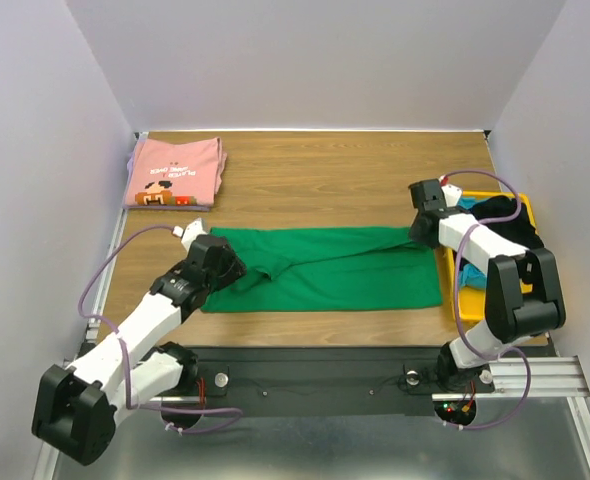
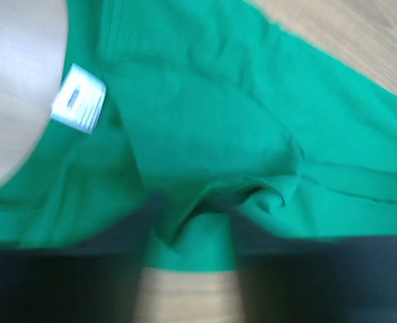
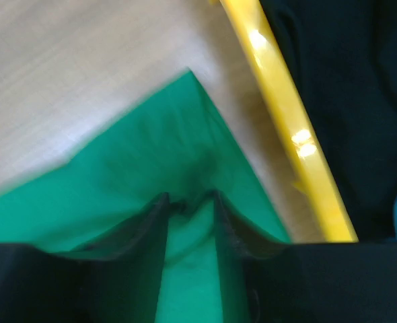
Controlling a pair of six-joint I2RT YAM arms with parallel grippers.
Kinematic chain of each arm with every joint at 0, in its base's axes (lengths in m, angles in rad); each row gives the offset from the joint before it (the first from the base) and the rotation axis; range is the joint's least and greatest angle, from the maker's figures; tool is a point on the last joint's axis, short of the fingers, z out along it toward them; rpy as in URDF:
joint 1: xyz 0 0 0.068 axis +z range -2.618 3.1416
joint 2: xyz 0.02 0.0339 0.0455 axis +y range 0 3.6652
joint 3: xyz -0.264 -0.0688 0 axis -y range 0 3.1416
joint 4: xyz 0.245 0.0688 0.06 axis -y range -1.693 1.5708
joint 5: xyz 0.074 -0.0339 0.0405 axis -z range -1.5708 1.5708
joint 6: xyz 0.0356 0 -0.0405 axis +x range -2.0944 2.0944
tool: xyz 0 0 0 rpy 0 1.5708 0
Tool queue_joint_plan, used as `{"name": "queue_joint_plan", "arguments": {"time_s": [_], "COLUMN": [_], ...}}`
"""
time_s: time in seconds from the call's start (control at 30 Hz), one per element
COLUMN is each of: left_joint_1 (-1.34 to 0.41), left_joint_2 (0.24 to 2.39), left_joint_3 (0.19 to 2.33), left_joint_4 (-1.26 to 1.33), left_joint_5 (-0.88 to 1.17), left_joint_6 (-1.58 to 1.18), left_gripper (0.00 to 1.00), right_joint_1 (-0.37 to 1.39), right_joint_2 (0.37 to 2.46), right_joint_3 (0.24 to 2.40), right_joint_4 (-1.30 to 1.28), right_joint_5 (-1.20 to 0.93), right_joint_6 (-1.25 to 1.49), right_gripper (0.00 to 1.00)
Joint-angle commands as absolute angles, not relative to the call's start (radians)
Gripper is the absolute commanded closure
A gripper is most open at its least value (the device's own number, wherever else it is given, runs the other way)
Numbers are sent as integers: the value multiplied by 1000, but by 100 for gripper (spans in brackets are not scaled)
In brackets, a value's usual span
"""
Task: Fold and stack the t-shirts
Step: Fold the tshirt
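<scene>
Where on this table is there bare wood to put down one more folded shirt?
The widest bare wood lies beyond the green t-shirt, between the pink t-shirt and the yellow tray. The strip at the near edge is narrow. Both shirt ends are crowded: the left end effector and the right end effector hover over the green cloth there.

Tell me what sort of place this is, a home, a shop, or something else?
Most likely a robotics lab test cell. Plain pale walls box in a wooden table, two robot arms are bolted to a metal frame at its near edge, and a green t-shirt lies spread for folding.
</scene>
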State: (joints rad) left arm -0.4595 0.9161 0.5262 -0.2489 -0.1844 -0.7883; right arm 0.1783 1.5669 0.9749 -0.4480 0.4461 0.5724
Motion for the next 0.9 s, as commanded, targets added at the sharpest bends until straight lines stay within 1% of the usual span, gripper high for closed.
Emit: {"name": "queue_joint_plan", "arguments": {"time_s": [0.0, 0.03, 0.07, 0.1, 0.17, 0.27, 0.3, 0.33, 0.4, 0.47, 0.53, 0.57, 0.63, 0.67, 0.77, 0.87], "left_joint_1": [-483, -491, -494, -494, -494, -494, -492, -491, -486, -477, -471, -471, -465, -465, -454, -442], "left_joint_2": [825, 789, 772, 753, 715, 722, 735, 767, 808, 883, 961, 985, 1058, 1081, 1158, 1193], "left_joint_3": [514, 514, 514, 517, 528, 555, 563, 569, 591, 607, 614, 608, 603, 603, 615, 608], "left_joint_4": [-423, -454, -460, -460, -416, -377, -365, -324, -284, -227, -166, -132, -40, -16, -5, 34], "left_joint_5": [-202, -213, -207, -207, -212, -264, -282, -281, -267, -241, -219, -204, -140, -123, -118, -107], "left_joint_6": [-942, -959, -977, -988, -973, -962, -951, -939, -917, -890, -878, -870, -856, -853, -858, -854], "left_gripper": [2, 1, 1, 1, 1, 2, 2, 1, 1, 1, 2, 2, 2, 2, 2, 2], "right_joint_1": [183, 183, 184, 186, 221, 386, 478, 521, 599, 742, 793, 814, 848, 857, 888, 910], "right_joint_2": [1459, 1441, 1421, 1378, 1339, 1293, 1284, 1281, 1282, 1322, 1411, 1443, 1550, 1581, 1707, 1776], "right_joint_3": [936, 930, 927, 925, 925, 933, 931, 920, 882, 847, 865, 877, 935, 957, 1044, 1107], "right_joint_4": [-445, -446, -448, -446, -445, -437, -419, -399, -283, -160, -98, -77, -35, -25, -17, -15], "right_joint_5": [433, 416, 394, 329, 279, 243, 194, 157, 85, -32, -48, -38, -11, -9, -9, -6], "right_joint_6": [586, 583, 577, 562, 545, 509, 506, 509, 546, 577, 592, 604, 649, 652, 650, 658], "right_gripper": [43, 31, 23, 21, 19, 18, 18, 18, 21, 26, 31, 34, 46, 48, 52, 55]}}
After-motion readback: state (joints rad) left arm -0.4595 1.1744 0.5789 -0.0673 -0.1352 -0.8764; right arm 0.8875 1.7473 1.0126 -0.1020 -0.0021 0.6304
